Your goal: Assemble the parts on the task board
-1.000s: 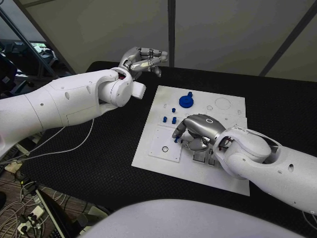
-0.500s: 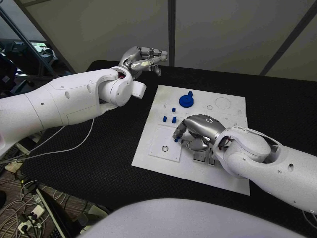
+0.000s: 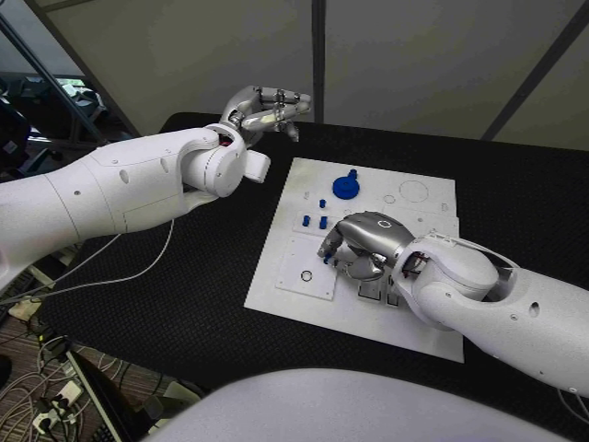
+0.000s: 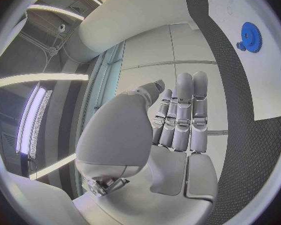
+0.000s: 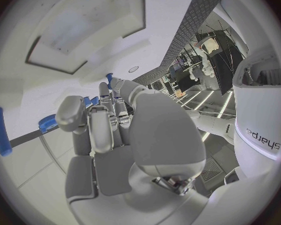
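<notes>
Right hand (image 3: pixel 363 241) curls over the task board (image 3: pixel 294 293), seemingly pinching a small blue part (image 3: pixel 330 261) at its seven o'clock; left hand (image 3: pixel 268 110) hangs empty, fingers together.

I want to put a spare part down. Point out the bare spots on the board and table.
Free: the board's near strip, below the right hand; its far right corner past the gear; and the black table to the board's left. Crowded: the board's middle, where the right hand sits among small blue pegs.
</notes>
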You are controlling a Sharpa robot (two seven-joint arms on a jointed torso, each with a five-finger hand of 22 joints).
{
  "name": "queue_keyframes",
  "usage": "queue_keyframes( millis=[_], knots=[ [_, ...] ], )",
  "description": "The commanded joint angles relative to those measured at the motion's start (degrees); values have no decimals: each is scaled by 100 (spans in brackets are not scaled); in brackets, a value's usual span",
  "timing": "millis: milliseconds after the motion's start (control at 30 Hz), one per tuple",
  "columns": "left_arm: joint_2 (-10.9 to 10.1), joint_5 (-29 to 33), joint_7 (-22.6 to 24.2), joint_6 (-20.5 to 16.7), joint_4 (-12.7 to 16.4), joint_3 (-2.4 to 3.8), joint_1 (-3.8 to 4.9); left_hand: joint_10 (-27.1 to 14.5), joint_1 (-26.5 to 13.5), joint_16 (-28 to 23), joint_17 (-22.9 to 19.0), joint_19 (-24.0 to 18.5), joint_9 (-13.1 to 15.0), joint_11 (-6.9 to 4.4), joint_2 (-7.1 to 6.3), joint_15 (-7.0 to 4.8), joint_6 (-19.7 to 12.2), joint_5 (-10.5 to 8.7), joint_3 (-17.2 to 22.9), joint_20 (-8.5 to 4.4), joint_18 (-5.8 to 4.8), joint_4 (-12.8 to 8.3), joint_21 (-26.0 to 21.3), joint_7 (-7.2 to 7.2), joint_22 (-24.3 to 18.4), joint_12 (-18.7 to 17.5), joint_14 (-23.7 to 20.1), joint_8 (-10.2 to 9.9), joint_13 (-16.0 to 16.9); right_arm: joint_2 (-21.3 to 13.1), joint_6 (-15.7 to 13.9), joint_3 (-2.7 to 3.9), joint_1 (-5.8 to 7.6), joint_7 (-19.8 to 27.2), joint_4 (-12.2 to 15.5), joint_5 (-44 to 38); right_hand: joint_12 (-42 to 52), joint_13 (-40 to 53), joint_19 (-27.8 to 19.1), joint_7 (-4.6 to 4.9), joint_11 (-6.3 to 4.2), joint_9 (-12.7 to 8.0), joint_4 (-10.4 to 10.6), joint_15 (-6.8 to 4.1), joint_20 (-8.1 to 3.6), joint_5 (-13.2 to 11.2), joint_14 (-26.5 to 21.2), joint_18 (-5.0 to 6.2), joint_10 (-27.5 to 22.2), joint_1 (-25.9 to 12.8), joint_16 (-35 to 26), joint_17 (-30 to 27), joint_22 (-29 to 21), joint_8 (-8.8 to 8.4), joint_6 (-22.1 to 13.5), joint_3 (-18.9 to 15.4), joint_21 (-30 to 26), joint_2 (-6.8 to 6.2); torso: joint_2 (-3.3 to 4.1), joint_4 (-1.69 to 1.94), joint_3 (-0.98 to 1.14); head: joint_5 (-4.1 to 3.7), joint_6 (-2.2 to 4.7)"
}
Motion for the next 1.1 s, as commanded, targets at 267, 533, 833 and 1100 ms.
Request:
queue_keyframes(
  millis=[267,533,833,1100],
  knots=[
    [10,20,1,62,-15,4,12,-50,40,-39,-9,-22,-5,-1,8,3,-38,-24,-13,-4,-68,-34,-21,4,-5,38,-34,36,-6,-6,69,-23,-2,-39,1,-62,-149,-71,-114,87,77,-51,73,95,79,117,248,-40,-301,-240,-21,-65,-133,-126,-193,-167,-125,-113,-6,-1,2,6,-9],
    [16,20,-5,63,-34,4,12,-55,35,-40,-12,-23,-5,0,9,4,-39,-24,-15,-4,-69,-33,-22,5,-5,40,-35,37,-6,-26,-51,-25,-2,-39,14,-62,-147,-135,-189,113,137,-76,80,147,130,118,223,-13,-628,-295,-67,-147,-259,-141,-283,-219,-219,-167,-3,-4,5,4,-3],
    [21,20,-6,69,-53,3,11,-55,35,-40,-12,-23,-5,0,9,4,-39,-24,-15,-4,-69,-33,-22,5,-5,40,-35,37,-6,-109,-473,-25,-2,65,100,-60,-92,-145,-371,117,184,-118,46,185,175,104,173,49,-1027,-294,-175,-307,-560,-166,-621,-306,-444,-226,-4,-3,9,-16,22],
    [1,20,-4,73,-70,-1,9,-55,35,-40,-12,-23,-5,0,9,4,-39,-24,-15,-4,-69,-33,-22,5,-5,40,-35,37,-6,-528,-850,-17,1,228,505,121,-19,-132,-334,104,172,-117,64,179,173,121,171,42,-1027,-316,-185,-325,-532,-164,-737,-343,-431,-214,-9,-12,11,-61,84]
  ],
)
